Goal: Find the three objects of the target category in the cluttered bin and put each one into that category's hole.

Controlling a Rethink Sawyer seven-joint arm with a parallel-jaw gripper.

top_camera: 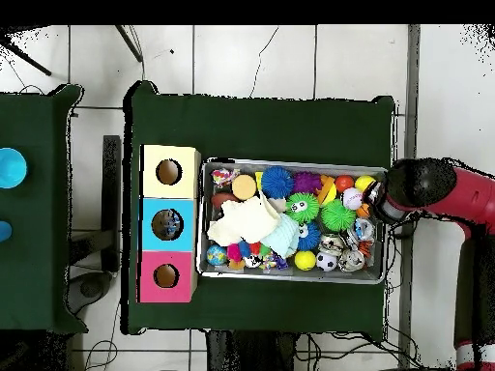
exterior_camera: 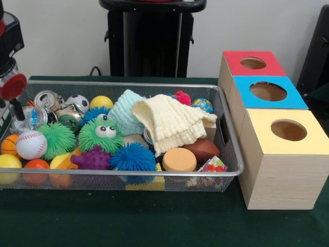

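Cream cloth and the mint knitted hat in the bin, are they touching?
Touching. The front view shows the cream cloth draped against the mint knitted hat, overlapping its right edge with no gap.

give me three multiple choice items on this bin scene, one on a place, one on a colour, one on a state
1. Where does the baseball lie in the wire bin, front view?
A. left end
B. right end
C. outside it

2. Which box top lies between the other two?
A. red
B. blue
C. yellow

3. How does the cream cloth lie?
A. folded beside the bin
B. hanging from the gripper
C. draped over the toys

Key: 1 A, it sits by the green spiky balls at the left end. 2 B, the blue box is in the middle. 3 C, it lies on the pile.
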